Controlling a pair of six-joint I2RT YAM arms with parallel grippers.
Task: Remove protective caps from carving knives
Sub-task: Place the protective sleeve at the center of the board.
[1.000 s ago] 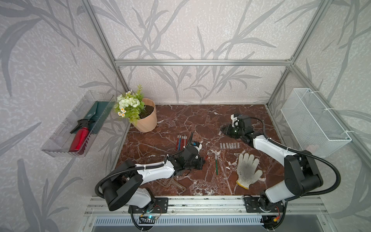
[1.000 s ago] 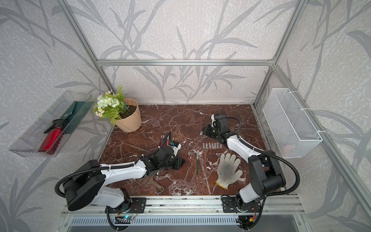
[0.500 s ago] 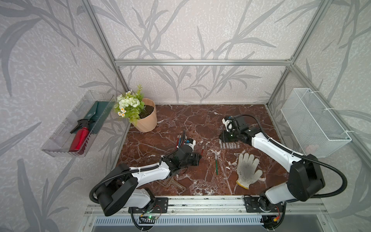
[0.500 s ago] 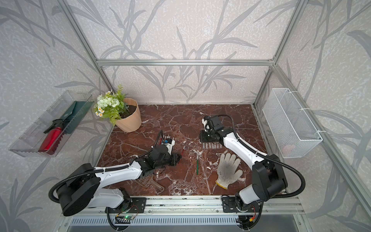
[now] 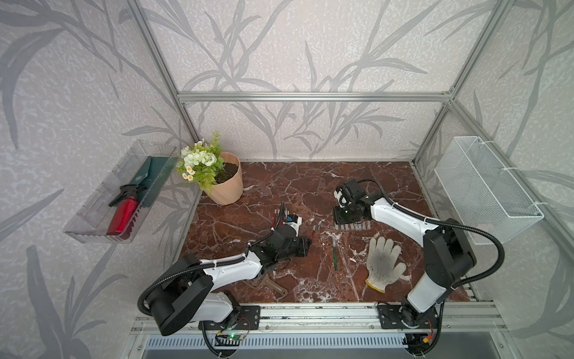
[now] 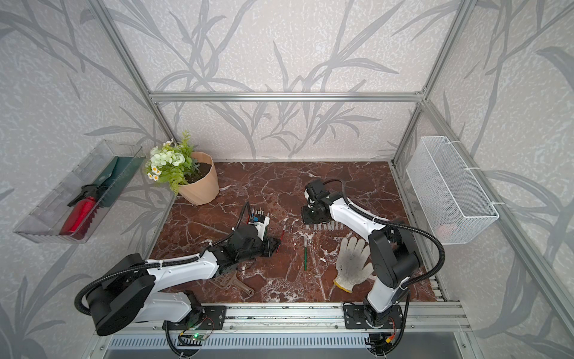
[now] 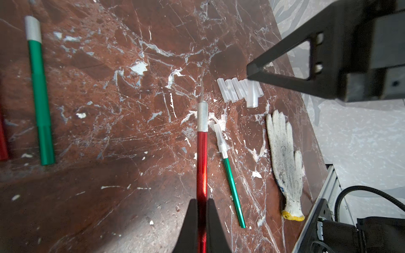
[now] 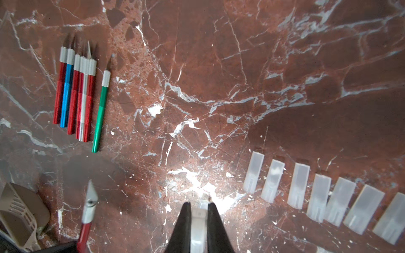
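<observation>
A bare-bladed red carving knife (image 7: 202, 153) is gripped by the left gripper (image 7: 198, 202), its handle end cut off in the wrist view. A protective cap (image 8: 198, 227) is clamped in the right gripper (image 8: 199, 204). The row of caps (image 5: 357, 226), at one o'clock of the capped green knife (image 5: 335, 258), is partly covered by that gripper.

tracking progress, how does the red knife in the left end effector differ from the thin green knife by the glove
The red-handled carving knife shows a bare blade; the thin green-handled knife wears a translucent cap. The red one is clamped in the left end effector; the green lies on the marble. Both handles shine.
</observation>
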